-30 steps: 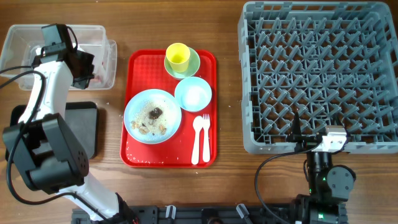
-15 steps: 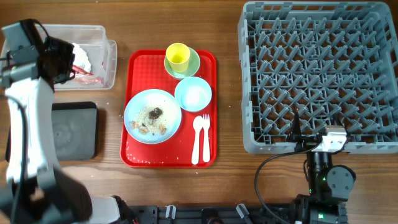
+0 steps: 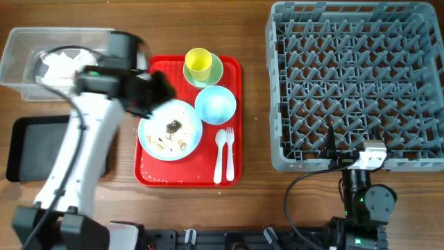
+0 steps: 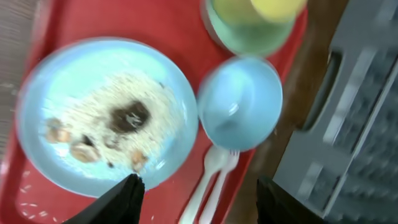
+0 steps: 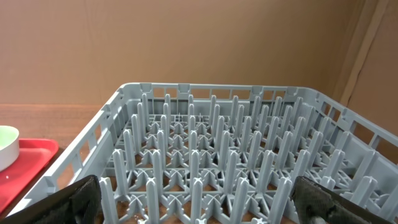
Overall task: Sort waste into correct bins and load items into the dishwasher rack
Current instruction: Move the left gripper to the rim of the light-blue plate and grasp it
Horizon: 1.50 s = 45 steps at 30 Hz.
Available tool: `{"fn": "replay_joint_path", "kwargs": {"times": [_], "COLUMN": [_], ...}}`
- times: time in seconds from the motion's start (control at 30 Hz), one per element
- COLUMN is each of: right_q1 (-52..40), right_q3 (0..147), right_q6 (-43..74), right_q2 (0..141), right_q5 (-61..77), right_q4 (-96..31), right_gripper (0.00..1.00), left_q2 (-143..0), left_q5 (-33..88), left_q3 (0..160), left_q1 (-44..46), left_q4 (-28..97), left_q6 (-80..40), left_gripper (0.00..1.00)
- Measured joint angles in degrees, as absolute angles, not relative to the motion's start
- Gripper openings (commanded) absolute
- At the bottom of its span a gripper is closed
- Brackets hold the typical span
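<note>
My left gripper [image 3: 158, 89] hovers over the red tray's left side, open and empty [image 4: 199, 205]. Below it lies the light blue plate [image 4: 106, 112] [image 3: 170, 130] with brownish-white food scraps [image 4: 118, 121]. Right of it are the light blue bowl [image 4: 239, 102] [image 3: 215, 104] and the white spoon and fork [image 4: 211, 180] [image 3: 223, 154]. The yellow cup [image 3: 198, 62] stands in the pale green bowl [image 3: 212, 72]. White napkins [image 3: 64, 62] lie in the clear tub [image 3: 21, 52]. The black tray [image 3: 28, 149] is partly hidden by my arm. My right gripper [image 5: 202, 205] is open at the grey rack's [image 3: 357, 83] front edge.
The red tray [image 3: 152, 167] holds the dishes between the bins and the rack. The rack's upright pegs [image 5: 214, 162] fill the right wrist view. Cables trail from the right arm's base [image 3: 364, 201] at the table's front edge.
My left arm has swung from the clear tub to the right, over the red tray, and its jaws have opened. White napkins stay in the tub. The right arm has not moved.
</note>
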<state>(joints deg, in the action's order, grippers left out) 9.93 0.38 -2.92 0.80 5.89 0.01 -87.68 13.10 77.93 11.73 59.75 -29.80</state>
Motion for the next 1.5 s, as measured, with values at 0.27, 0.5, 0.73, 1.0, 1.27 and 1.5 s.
{"fn": "replay_joint_path", "kwargs": {"times": [0.27,0.5,0.73,1.0,1.27,1.5], "right_q1": [9.9,9.9,9.9,9.9,9.9,9.9], "right_q3": [0.4,0.4,0.4,0.4,0.4,0.4], "right_q6": [-2.9,-2.9,-2.9,-2.9,-2.9,-2.9], "right_q2": [0.8,0.8,0.8,0.8,0.8,0.8], "right_q5": [5.9,5.9,5.9,5.9,5.9,5.9], "right_q4": [0.0,0.0,0.0,0.0,0.0,0.0], "right_gripper": [1.0,1.0,1.0,1.0,1.0,1.0], "left_q2": [-88.0,-88.5,-94.7,-100.1,-100.1,-100.1], "left_q5": [1.7,-4.8,-6.1,-10.1,-11.9,-12.8], "left_q3": [67.8,60.1,55.0,54.9,55.0,55.0], "left_q1": [30.1,32.9,32.9,33.1,36.0,36.9], "left_q4": [52.8,43.5,33.1,30.5,31.2,31.4], "left_q6": [-30.2,-32.7,-33.1,-33.3,-33.0,-32.9], "left_gripper": [0.52,0.5,0.3,0.2,0.04,0.04]}}
